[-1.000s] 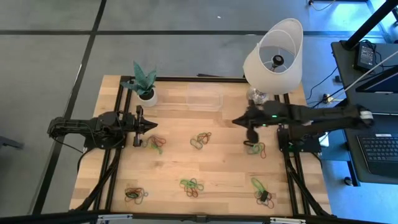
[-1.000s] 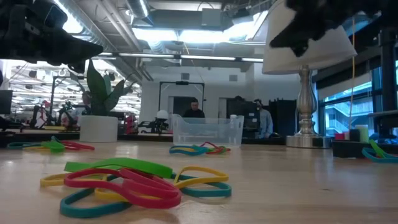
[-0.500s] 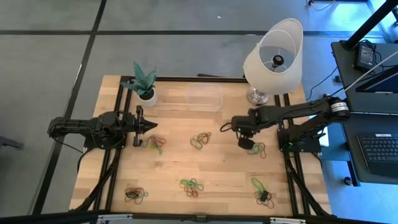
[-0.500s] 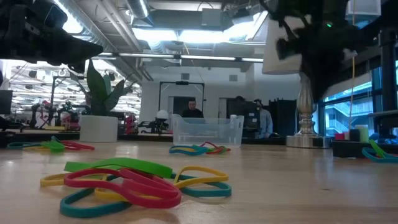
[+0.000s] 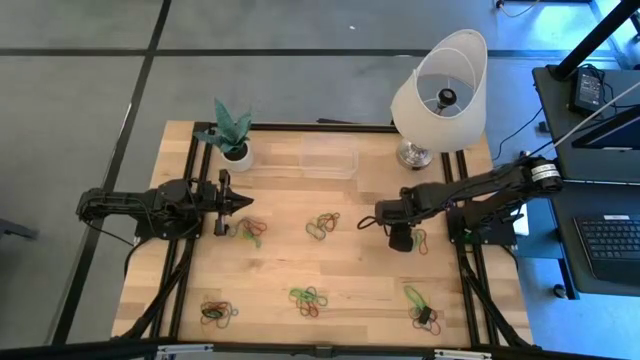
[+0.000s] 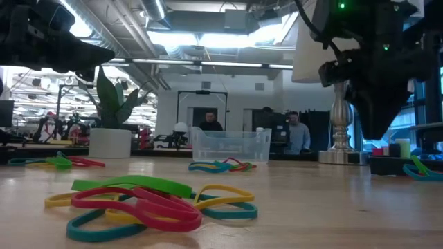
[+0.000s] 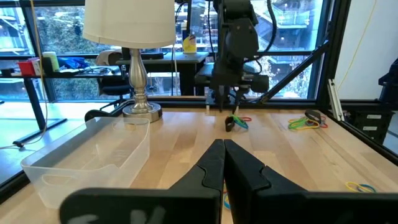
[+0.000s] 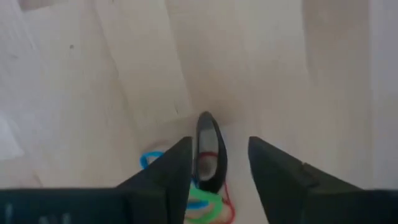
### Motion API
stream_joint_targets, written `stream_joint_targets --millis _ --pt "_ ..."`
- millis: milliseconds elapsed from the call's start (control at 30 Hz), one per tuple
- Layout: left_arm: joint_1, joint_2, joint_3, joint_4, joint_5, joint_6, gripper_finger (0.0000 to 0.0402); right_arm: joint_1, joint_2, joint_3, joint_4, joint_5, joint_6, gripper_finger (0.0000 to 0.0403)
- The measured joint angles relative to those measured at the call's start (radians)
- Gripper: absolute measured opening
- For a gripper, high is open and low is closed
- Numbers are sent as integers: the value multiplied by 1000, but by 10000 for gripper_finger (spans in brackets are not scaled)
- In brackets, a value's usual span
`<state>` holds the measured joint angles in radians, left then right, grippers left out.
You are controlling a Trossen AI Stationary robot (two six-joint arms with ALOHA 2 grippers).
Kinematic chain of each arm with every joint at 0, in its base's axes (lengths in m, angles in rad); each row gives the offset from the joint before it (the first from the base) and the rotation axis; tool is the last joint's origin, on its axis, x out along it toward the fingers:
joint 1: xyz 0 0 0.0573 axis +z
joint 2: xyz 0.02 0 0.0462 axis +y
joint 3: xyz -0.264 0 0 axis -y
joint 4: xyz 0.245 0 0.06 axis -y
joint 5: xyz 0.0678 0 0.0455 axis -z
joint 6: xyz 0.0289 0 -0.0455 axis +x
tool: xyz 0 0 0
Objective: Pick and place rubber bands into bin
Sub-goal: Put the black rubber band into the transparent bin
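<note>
Rubber bands lie in small clusters on the wooden table. My right gripper points down over the right-hand cluster, open. In the right wrist view its fingers stand on either side of a dark band that rises above green, red and blue bands; whether they touch it, I cannot tell. The clear bin stands at the far middle of the table. My left gripper hovers shut at the left, beside another cluster.
A lamp stands far right, its base just beyond my right arm. A white plant pot is far left. More band clusters lie mid-table and along the near edge.
My right gripper has come down from beside the lamp base and gone toward the table's near edge, tipping down onto the right-hand cluster. The bands have not moved.
</note>
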<state>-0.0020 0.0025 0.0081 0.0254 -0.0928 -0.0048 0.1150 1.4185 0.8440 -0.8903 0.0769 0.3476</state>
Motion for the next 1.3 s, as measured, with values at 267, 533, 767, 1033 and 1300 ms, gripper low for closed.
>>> stream_joint_targets --millis 267,533,767,1033,1300 --pt "0 0 0 0 0 0 4 0 0 -109 153 -2 -117 210" --pt "0 0 0 0 0 0 4 0 0 -216 204 -2 -83 218" --pt "0 0 0 0 0 0 4 1 -3 -234 213 -14 35 130" --pt "0 0 0 0 0 0 4 0 1 -175 193 -22 41 17" --pt "0 0 0 0 0 0 4 0 -39 -86 174 -22 66 8"
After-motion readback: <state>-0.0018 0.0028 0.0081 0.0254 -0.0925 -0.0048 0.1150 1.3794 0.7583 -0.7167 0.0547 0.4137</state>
